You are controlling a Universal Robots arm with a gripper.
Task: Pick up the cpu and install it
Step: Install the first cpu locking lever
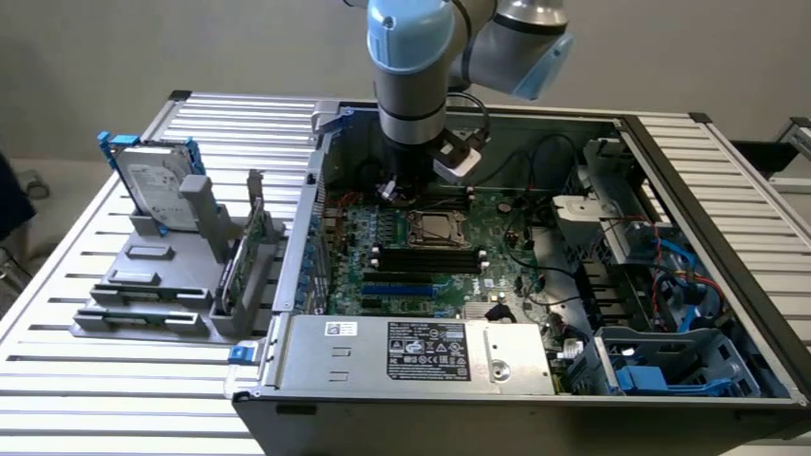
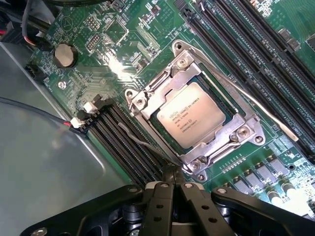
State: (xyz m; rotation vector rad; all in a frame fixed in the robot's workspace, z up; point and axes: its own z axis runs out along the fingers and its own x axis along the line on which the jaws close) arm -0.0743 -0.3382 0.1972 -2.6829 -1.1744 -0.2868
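The gripper is holding its two dark fingers pressed together with nothing pinched between them, and its tips are hanging just beside one corner of the socket frame; whether they are touching the frame's thin wire lever cannot be told. The cpu is lying flat inside that frame, its pale metal lid with printed text facing up, and the frame's metal edges are sitting around it on all sides. Black memory slots are running alongside the socket on the green motherboard, and a round coin battery is sitting farther off. In the exterior view the arm is reaching down into the open computer case, with the gripper hanging near the socket and the cpu. Outside the case, toward the exterior view's left, a hard drive is standing upright in a grey holder on the slatted table.
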